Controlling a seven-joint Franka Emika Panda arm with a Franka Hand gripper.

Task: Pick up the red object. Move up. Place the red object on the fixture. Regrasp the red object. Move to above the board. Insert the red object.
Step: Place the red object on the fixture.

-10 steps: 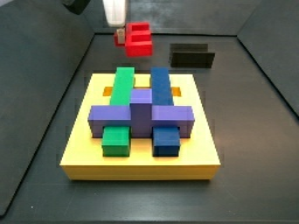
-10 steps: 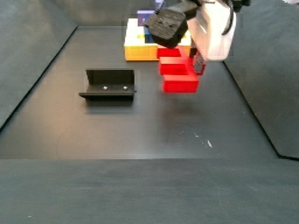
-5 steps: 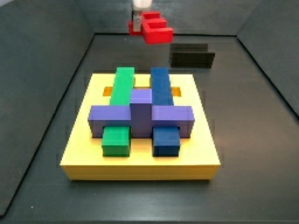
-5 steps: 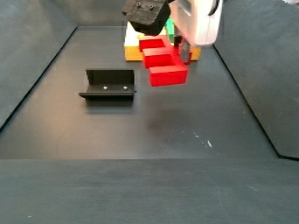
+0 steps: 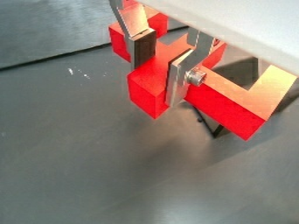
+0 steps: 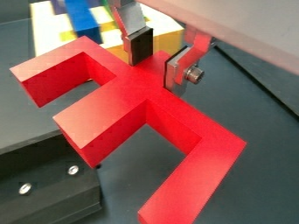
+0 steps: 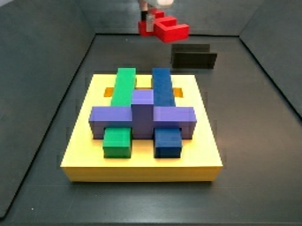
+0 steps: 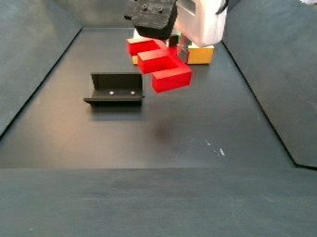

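The gripper [image 5: 163,57] has two flat silver metal plate fingers [image 5: 179,74] with dark pads on their inner faces. In a wrist view a round silver screw head [image 6: 191,75] sits on one plate's outer side. In a side view, at the upper middle of the frame, a white casing [image 8: 202,20] adjoins a black, angular block-like wrist part [image 8: 154,14].

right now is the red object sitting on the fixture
No, in a side view the red object hangs in the air, clamped in the gripper, while the fixture stands bare on the floor beside it.
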